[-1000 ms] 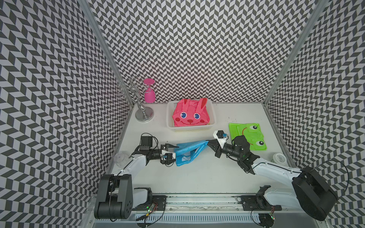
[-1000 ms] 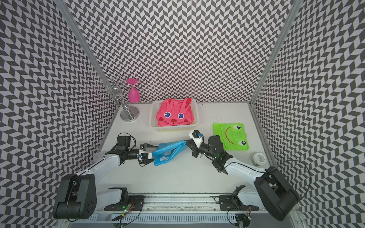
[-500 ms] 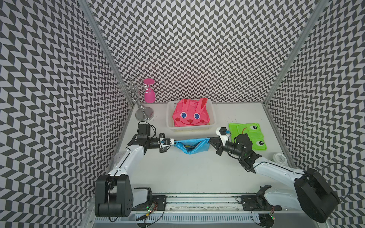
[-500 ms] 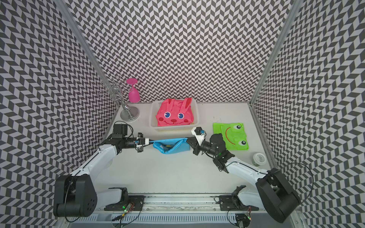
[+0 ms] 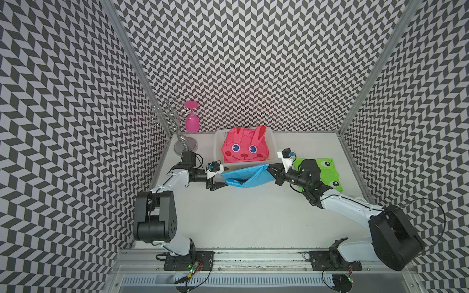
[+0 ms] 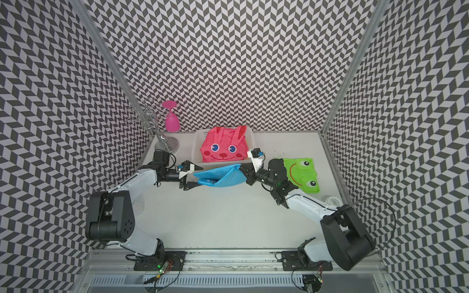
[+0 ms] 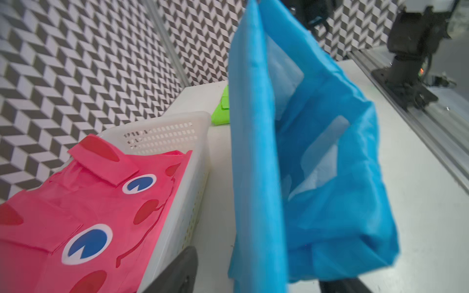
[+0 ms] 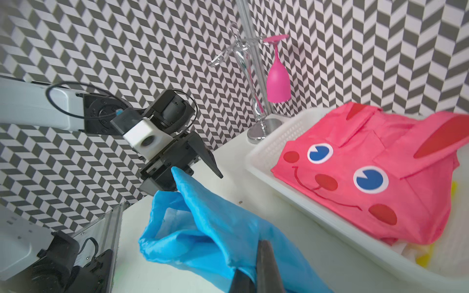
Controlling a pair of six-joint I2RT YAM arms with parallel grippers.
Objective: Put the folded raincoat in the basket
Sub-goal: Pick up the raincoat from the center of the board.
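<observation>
a pink wine glass [image 5: 192, 123] hangs upside down by its foot from a silvery wire rack [image 5: 180, 137], whose round base stands in the far left corner of the white table [image 5: 253, 215]. a small white round thing [image 6: 333, 201] lies near the table's right edge. black-and-white chevron walls [image 5: 241, 63] enclose three sides.

Nothing legible anywhere: no words, brands, numbers or signs to make out.
</observation>
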